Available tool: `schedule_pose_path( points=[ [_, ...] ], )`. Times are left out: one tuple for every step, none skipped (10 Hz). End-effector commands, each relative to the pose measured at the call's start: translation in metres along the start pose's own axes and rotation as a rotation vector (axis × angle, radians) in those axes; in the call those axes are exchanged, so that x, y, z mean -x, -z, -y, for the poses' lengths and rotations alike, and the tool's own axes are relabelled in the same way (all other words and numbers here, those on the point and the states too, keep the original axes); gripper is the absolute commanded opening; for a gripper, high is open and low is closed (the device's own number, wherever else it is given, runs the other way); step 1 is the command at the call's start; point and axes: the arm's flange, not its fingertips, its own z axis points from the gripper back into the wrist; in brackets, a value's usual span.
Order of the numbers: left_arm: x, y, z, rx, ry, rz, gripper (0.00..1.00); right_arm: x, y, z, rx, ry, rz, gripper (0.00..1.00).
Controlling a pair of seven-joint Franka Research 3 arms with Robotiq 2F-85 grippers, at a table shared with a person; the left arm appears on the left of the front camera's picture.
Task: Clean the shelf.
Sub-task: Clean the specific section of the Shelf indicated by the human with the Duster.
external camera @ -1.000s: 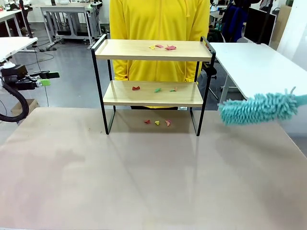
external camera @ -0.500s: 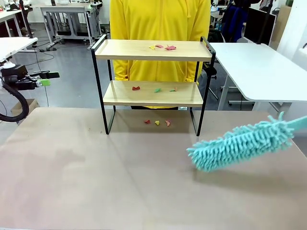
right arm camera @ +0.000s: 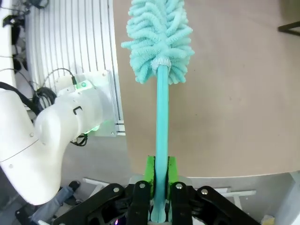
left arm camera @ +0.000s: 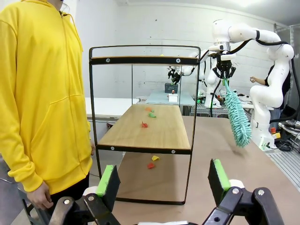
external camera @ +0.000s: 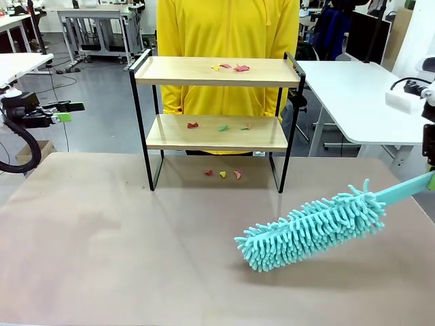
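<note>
Shelf [external camera: 177, 70] stands at the far side of your bench [external camera: 136, 258], scraps [external camera: 231, 66] littering both boards (more underneath). Your right end effector [right arm camera: 158, 174] clamps the duster [external camera: 309, 227] by its handle so the fluffy head leads, while your left end effector [left arm camera: 163, 180] sits spread apart.

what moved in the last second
The duster swung down and to the left, from beside the right end of the shelf to low over the table in front of it, with the right claw shut on its handle throughout. The left claw stayed open off to the left. The shelf, the paper scraps and the person did not move.
</note>
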Motion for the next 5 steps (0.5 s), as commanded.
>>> schedule_pose_path(
  points=[
    [-0.0028, -0.0005, 0.0013, 0.004, 0.005, 0.0, 1.0, 0.0036, -0.0037, -0.0036, 0.006, 0.0, -0.003, 0.14],
    [-0.0028, -0.0005, 0.0013, 0.004, 0.005, 0.0, 1.0, 0.0036, -0.0037, -0.0036, 0.006, 0.0, -0.003, 0.14],
    [-0.0028, -0.0005, 0.0013, 0.004, 0.005, 0.0, 1.0, 0.0036, -0.0037, -0.0036, 0.006, 0.0, -0.003, 0.14],
    [-0.0028, -0.0005, 0.0013, 0.004, 0.005, 0.0, 1.0, 0.0036, -0.0037, -0.0036, 0.006, 0.0, -0.003, 0.14],
    [-0.0028, -0.0005, 0.0013, 0.004, 0.005, 0.0, 1.0, 0.0036, -0.0037, -0.0036, 0.006, 0.0, -0.003, 0.14]
  ],
)
